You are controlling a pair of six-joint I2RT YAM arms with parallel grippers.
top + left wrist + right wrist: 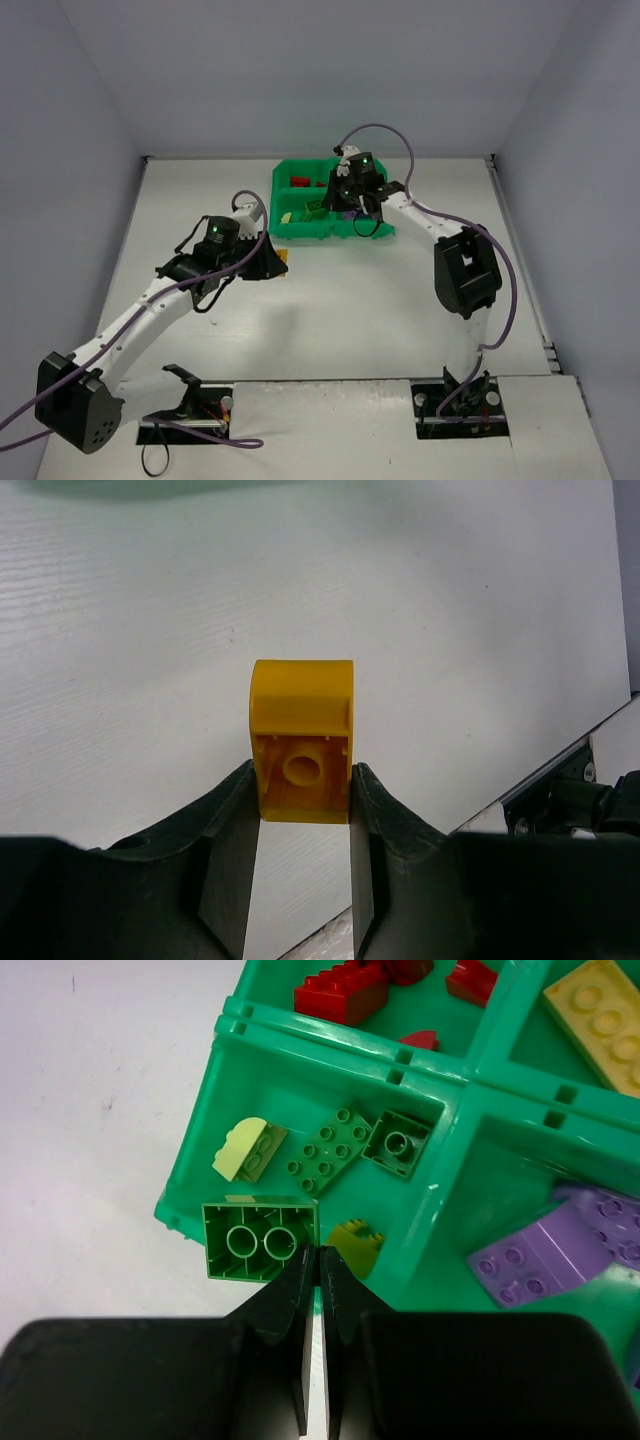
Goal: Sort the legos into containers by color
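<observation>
Left wrist view — left claw (302, 777) held out over table (140, 630), grasping yellow lego (300, 715); hollow underside faces camera, long axis points forward. Right claw (318, 1256) clenched, grasping green lego — above tray (310, 1038) compartment of greens.

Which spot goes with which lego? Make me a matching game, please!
Legos:
1. yellow brick
2. red bricks
3. purple bricks
4. green two-hole brick

Spots, with the tray as the right wrist view shows it:
A. lower right compartment
B. held in the left gripper
C. above the lower left compartment, held in the right gripper
D. upper left compartment

Pairs: 1-B, 2-D, 3-A, 4-C
</observation>
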